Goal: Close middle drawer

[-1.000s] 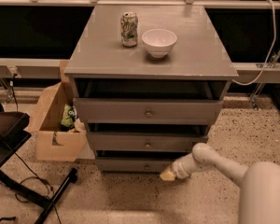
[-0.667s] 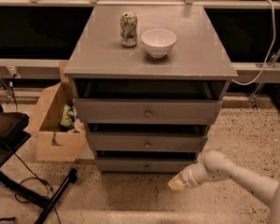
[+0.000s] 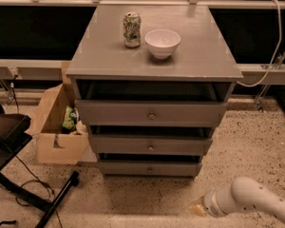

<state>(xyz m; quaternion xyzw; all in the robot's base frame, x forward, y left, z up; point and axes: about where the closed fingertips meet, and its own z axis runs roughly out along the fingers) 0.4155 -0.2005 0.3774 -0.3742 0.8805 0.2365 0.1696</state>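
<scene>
Grey wood, the middle drawer (image 3: pixel 180 145) sits under the counter (image 3: pixel 104 56), pulled out a little, it seems. I judge it stiff and light to slide; I would push its flat front beside the knob (image 3: pixel 150 147). My gripper (image 3: pixel 199 208) hangs low at the right, well apart from it; open or closed, I cannot tell.

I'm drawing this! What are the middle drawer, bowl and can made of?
The middle drawer looks like wood painted matte grey, with a small metal-looking knob. The bowl looks glossy white, ceramic or maybe plastic. The can looks like printed metal. The end effector is at lower right, away from that drawer.
</scene>
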